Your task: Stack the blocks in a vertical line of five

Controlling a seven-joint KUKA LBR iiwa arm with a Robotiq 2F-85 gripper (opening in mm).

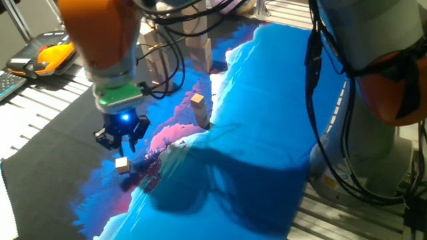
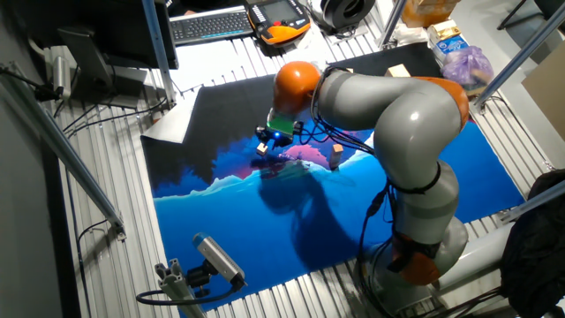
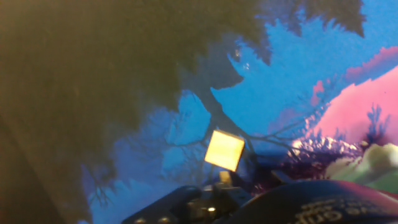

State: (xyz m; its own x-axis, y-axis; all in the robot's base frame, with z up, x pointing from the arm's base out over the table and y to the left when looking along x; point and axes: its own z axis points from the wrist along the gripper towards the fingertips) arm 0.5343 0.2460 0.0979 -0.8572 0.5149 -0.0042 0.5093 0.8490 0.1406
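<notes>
The small block (image 1: pixel 122 164) sits on the blue mat (image 1: pixel 267 133) on the desk, just below the fingers (image 1: pixel 122 138). The fingers are open and hold nothing, hanging right above it.

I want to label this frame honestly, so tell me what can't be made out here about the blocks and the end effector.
- End effector: open, but how wide is unclear; the fingers are dark and small in both fixed views and cut off by the bottom edge in the hand view.
- Loose block: clearance below the fingers can't be judged.
- Stack: block count unclear; blurred in one fixed view, small in the other.
</notes>
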